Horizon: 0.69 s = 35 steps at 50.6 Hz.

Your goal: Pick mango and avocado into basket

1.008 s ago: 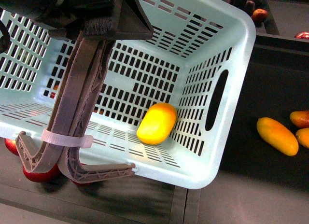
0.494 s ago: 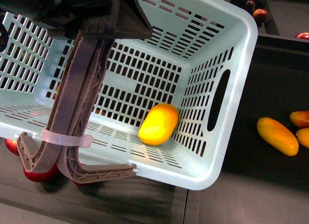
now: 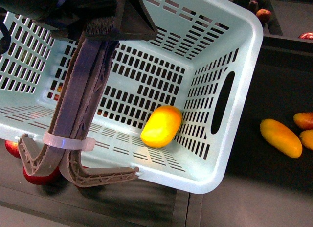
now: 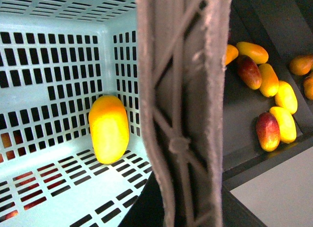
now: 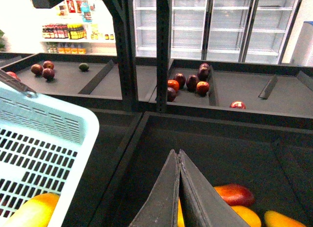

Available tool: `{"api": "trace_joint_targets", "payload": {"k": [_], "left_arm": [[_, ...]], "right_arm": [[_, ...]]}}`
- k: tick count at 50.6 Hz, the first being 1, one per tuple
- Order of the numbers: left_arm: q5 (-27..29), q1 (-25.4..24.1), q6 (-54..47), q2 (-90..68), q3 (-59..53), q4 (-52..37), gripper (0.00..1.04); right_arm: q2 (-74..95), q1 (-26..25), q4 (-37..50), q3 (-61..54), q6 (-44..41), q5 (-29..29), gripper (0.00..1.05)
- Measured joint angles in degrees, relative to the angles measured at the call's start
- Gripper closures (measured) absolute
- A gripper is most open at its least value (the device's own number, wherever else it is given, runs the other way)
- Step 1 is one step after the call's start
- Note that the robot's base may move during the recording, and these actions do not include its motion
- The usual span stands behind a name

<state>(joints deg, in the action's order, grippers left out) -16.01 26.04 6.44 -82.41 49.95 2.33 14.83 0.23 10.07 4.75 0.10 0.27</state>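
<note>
The light teal basket (image 3: 230, 36) hangs tilted, carried by its two brown ribbed handles (image 3: 78, 114), which a white zip tie binds together. My left gripper (image 3: 100, 19) is shut on the handles at the top of the front view. One yellow-orange mango (image 3: 161, 126) lies in the basket's lower corner; the left wrist view shows this mango (image 4: 108, 128) beside the handles (image 4: 186, 109). My right gripper (image 5: 178, 156) is shut and empty, apart from the basket (image 5: 44, 134), above the dark bin. A small dark green fruit, seemingly the avocado (image 5: 84, 67), lies on a far tray.
Loose mangoes (image 3: 281, 137) lie in the dark bin right of the basket, with more of them (image 4: 269, 80) in the left wrist view. Red fruits (image 3: 39, 175) show under the basket. Apples (image 5: 188, 82) fill a rear tray behind a black shelf post (image 5: 161, 51).
The basket has drifted slightly to the right. The mango inside has moved only with the basket.
</note>
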Motion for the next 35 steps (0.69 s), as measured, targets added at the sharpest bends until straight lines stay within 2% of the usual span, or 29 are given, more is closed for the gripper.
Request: {"api": "trace_joint_targets", "payload": {"k": [10, 13, 20, 26, 35], "left_arm": [[0.0, 0.0, 0.0, 0.0, 0.0, 0.0, 0.98], [0.0, 0.0, 0.0, 0.0, 0.0, 0.0, 0.98], [0.0, 0.0, 0.0, 0.0, 0.0, 0.0, 0.98], [0.0, 0.0, 0.0, 0.0, 0.0, 0.0, 0.98], [-0.7, 0.6, -0.2, 0.0, 0.0, 0.0, 0.98]], "right_arm": [[-2.6, -0.1, -1.2, -1.4, 0.1, -0.2, 1.02], [-3.0, -0.1, -1.3, -1.6, 0.0, -0.2, 0.97], [-3.1, -0.1, -1.4, -1.6, 0.0, -0.2, 0.69], [-3.2, -0.1, -1.4, -1.6, 0.0, -0.2, 0.49], [-3.2, -0.1, -1.4, -1.9, 0.0, 0.1, 0.09]]}}
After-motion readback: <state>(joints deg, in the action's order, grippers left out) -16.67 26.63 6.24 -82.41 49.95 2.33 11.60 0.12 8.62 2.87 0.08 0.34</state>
